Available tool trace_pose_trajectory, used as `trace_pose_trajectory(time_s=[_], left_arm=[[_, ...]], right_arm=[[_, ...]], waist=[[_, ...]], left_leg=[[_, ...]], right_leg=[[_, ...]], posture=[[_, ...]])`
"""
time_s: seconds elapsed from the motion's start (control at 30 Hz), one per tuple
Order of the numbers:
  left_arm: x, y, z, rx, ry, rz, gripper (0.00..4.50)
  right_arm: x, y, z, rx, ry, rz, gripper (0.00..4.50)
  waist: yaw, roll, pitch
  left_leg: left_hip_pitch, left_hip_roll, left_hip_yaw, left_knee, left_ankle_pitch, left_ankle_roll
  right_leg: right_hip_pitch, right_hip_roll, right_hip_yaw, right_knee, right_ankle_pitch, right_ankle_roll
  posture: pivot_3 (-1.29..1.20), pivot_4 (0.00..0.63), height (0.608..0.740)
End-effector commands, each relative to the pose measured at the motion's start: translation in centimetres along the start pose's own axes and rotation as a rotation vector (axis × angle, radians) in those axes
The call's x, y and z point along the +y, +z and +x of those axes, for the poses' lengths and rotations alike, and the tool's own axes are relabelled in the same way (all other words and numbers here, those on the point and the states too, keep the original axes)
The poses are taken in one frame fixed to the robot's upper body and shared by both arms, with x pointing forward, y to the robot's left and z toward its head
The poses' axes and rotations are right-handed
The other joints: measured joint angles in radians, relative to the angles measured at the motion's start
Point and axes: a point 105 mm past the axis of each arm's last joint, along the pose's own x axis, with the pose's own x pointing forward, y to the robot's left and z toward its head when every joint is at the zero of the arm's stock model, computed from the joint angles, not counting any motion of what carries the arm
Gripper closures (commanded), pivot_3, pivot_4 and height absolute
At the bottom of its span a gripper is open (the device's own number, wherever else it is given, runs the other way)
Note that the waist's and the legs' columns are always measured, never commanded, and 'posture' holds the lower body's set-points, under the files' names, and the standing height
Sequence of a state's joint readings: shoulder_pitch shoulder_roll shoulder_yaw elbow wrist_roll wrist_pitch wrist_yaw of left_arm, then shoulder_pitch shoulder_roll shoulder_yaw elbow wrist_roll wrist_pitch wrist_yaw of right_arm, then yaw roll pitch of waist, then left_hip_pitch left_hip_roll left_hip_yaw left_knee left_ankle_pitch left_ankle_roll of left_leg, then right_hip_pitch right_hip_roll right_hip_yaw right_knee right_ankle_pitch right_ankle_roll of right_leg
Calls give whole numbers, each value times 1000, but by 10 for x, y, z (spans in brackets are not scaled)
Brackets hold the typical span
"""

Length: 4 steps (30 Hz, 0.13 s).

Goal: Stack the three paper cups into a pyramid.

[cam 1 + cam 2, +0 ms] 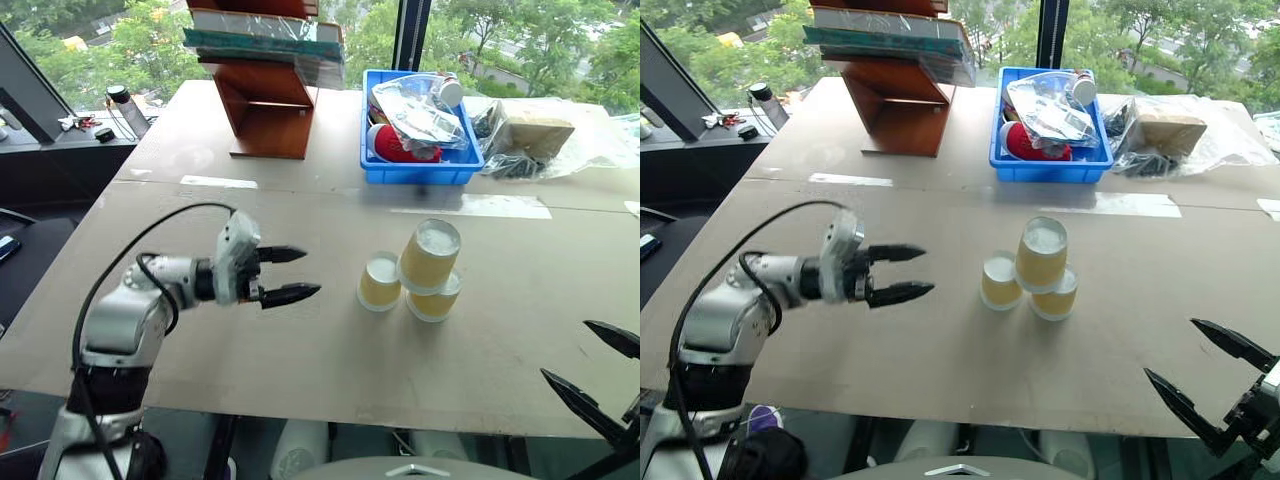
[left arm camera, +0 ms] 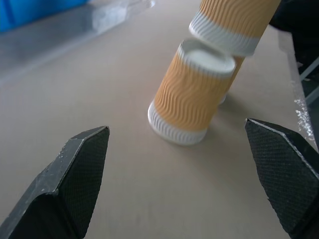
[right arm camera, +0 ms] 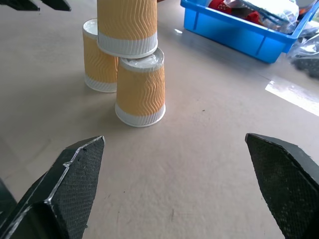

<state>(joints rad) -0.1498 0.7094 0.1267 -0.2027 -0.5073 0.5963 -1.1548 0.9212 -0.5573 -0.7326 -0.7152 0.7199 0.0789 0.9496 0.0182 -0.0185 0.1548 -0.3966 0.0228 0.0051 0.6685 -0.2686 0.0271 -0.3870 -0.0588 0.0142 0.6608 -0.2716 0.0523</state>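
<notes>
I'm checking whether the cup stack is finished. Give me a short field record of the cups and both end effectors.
base cups: two upside down on the table, left one, right one
top cup: upside down, resting across both
pyramid: standing
left end effector: open, empty, apart from the cups
right end effector: open, empty, at the table's near edge

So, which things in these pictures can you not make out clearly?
- Top cup: left wrist view, upper part cut off by the frame edge.
- Far base cup: right wrist view, partly hidden by the top cup.
- Blue bin contents: head views, covered by plastic bags.
- Right gripper: cut off at the corner.
</notes>
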Motion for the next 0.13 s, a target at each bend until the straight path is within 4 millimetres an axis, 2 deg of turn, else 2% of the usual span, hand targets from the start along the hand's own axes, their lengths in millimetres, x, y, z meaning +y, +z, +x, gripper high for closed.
trace_pose_trajectory(time_s=[0.03, 0.13], left_arm=[[-3, 10, -15, -36, 88, 80, 46], [-4, 6, -19, -45, 110, 60, 46]], right_arm=[[-5, 3, -9, 9, -6, 0, 0], [-8, 4, -11, 23, -3, 7, 0]], waist=[[6, 0, 0], [6, 0, 0]], left_leg=[[0, 0, 0, 0, 0, 0], [0, -1, 0, 0, 0, 0]], right_leg=[[0, -1, -1, 0, -1, -1], [1, -4, -1, 0, -1, -2]], posture=[[0, 150, 740], [0, 150, 740]])
